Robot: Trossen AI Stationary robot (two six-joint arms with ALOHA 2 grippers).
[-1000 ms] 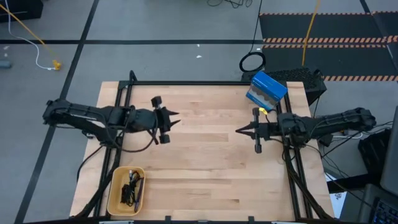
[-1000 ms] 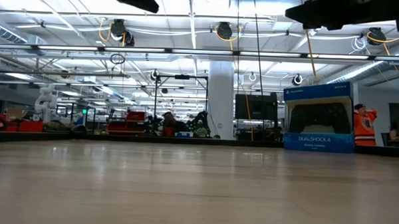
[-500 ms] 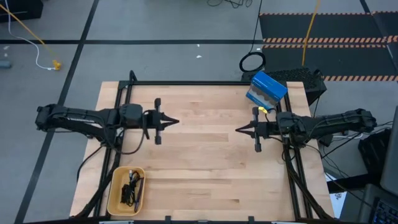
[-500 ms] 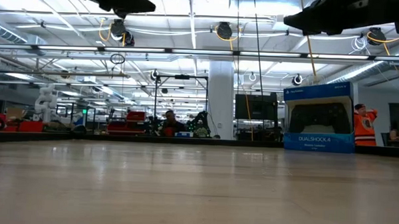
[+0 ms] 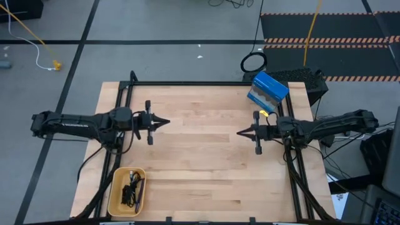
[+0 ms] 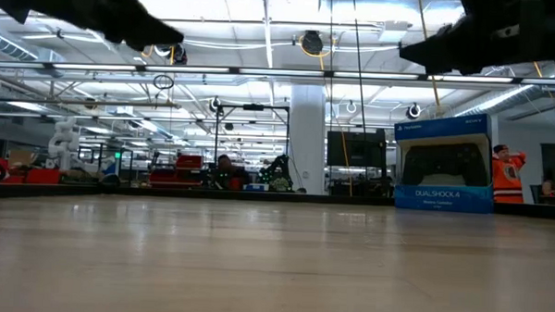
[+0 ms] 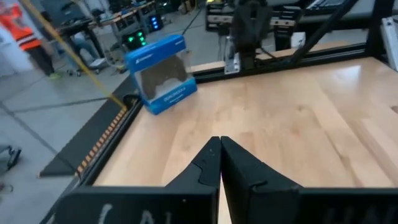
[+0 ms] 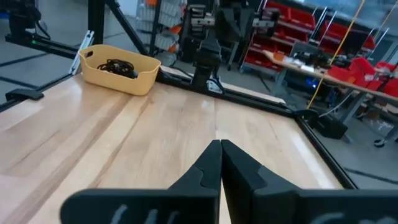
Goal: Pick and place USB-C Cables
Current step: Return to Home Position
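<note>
High view shows the left arm (image 5: 94,120) drawn back toward 9 o'clock, left jaws closed, empty; right jaws closed at 3 o'clock. USB-C cables (image 5: 132,187) lie in the yellow bin (image 5: 113,190) at 7 o'clock on the desk (image 5: 206,169): placing looks finished.

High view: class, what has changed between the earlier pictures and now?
The left gripper drew back toward its base, and closed. Nothing was grasped or released. The right gripper hardly moved; the cables in the yellow bin and the blue box stayed put.
</note>
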